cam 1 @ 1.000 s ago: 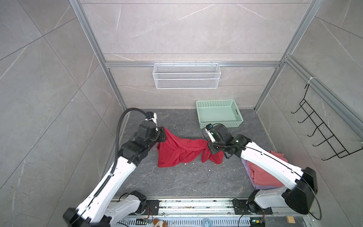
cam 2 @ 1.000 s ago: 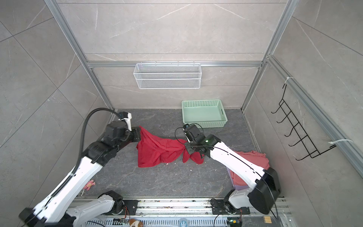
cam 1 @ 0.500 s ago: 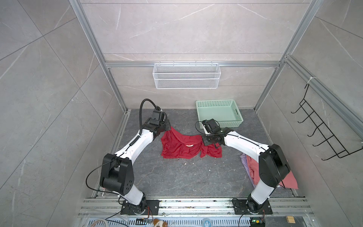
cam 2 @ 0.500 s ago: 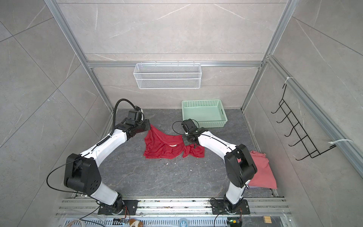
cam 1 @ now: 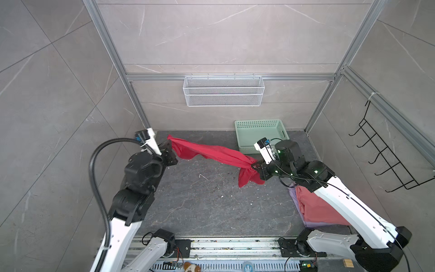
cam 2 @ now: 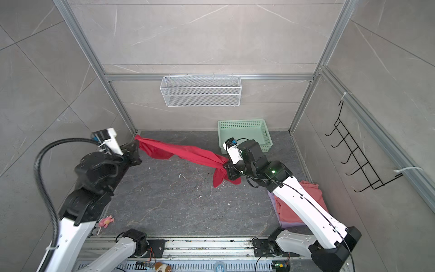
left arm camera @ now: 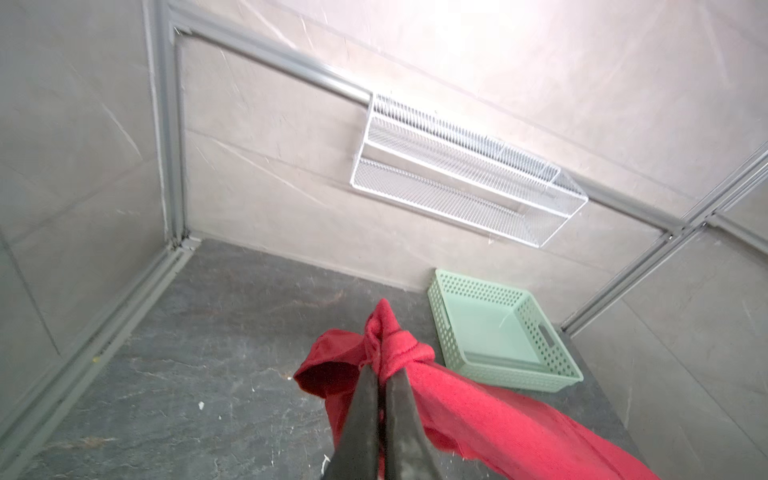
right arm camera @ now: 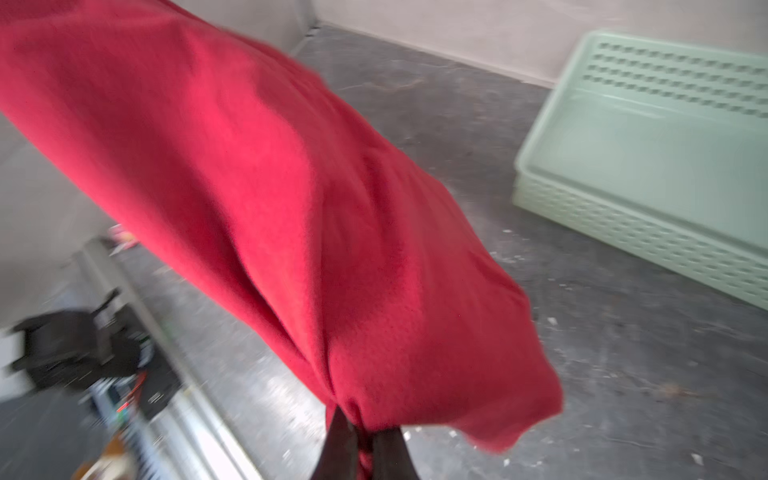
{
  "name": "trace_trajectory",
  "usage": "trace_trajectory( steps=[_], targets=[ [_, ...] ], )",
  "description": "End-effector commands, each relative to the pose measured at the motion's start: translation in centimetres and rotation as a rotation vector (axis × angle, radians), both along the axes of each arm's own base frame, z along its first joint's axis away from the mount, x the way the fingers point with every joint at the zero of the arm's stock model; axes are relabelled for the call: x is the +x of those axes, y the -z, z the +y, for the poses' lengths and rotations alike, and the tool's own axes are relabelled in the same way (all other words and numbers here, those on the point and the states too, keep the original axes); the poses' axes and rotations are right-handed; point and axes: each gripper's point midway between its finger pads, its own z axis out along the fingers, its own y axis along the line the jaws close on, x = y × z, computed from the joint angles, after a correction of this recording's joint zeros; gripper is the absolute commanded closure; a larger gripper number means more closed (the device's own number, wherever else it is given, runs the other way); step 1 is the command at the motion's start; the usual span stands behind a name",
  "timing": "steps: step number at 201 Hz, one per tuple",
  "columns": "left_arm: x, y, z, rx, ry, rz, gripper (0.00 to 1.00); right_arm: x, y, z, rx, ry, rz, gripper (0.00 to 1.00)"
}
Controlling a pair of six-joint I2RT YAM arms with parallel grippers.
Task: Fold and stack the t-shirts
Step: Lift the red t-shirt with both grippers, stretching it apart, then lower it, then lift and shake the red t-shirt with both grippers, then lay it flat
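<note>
While clamped tight at opposite ends by the left gripper [cam 1: 168, 144] and the right gripper [cam 1: 255, 166], the red shirt [cam 1: 211, 153] is held stretched above the floor [cam 1: 200, 202].

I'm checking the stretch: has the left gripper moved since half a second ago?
Yes. In a top view the left gripper, shut on the red t-shirt, has moved left, farther from the mint-green basket, pulling the shirt out.

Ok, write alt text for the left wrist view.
The left gripper is shut on a bunched edge of the red t-shirt, held above the dark table. Beyond it stand a mint-green basket and, on the wall, a white wire shelf.
</note>
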Motion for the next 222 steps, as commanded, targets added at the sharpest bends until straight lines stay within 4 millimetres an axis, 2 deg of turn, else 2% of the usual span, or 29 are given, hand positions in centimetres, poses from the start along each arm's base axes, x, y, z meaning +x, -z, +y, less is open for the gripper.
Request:
trace_trajectory(
  steps=[1, 16, 37, 54, 78, 110, 123, 136, 153, 169, 199, 222],
  targets=[
    [-1.5, -0.6, 1.5, 0.053, -0.05, 0.002, 1.0, -3.5, -0.4, -0.4, 0.023, -0.082, 0.079, 0.98],
    [-1.1, -0.3, 1.1, 0.043, -0.034, 0.015, 1.0, -3.6, 0.3, 0.0, 0.03, -0.106, 0.094, 0.95],
    [1.7, 2.5, -0.3, 0.039, -0.014, 0.096, 1.0, -2.0, 3.8, 1.3, -0.024, -0.106, 0.157, 0.94],
    [5.0, 6.2, -1.9, 0.044, 0.004, 0.188, 1.0, 0.3, 7.8, 2.8, -0.079, -0.097, 0.216, 0.96],
    [9.8, 11.7, -3.2, 0.076, -0.02, 0.294, 1.0, 5.4, 13.1, 4.0, -0.182, -0.016, 0.237, 0.98],
    [15.5, 17.5, -4.9, 0.11, -0.005, 0.421, 1.0, 11.4, 17.4, 4.7, -0.253, 0.09, 0.254, 1.0],
    [17.1, 19.4, -5.3, 0.111, 0.0, 0.466, 1.0, 12.8, 18.6, 4.8, -0.259, 0.113, 0.271, 1.0],
    [18.1, 20.9, -5.6, 0.099, 0.011, 0.5, 1.0, 13.4, 19.3, 5.1, -0.258, 0.115, 0.278, 1.0],
    [18.6, 21.7, -5.7, 0.089, 0.016, 0.517, 1.0, 13.4, 19.3, 5.1, -0.257, 0.114, 0.278, 1.0],
    [18.3, 21.4, -5.6, 0.088, 0.022, 0.51, 1.0, 13.1, 18.5, 5.0, -0.246, 0.107, 0.265, 1.0],
    [17.2, 19.4, -5.1, 0.08, 0.016, 0.474, 1.0, 12.0, 16.8, 4.7, -0.221, 0.083, 0.244, 0.98],
    [15.4, 17.3, -4.5, 0.069, 0.011, 0.438, 1.0, 10.6, 15.3, 4.1, -0.197, 0.077, 0.228, 0.99]
  ],
)
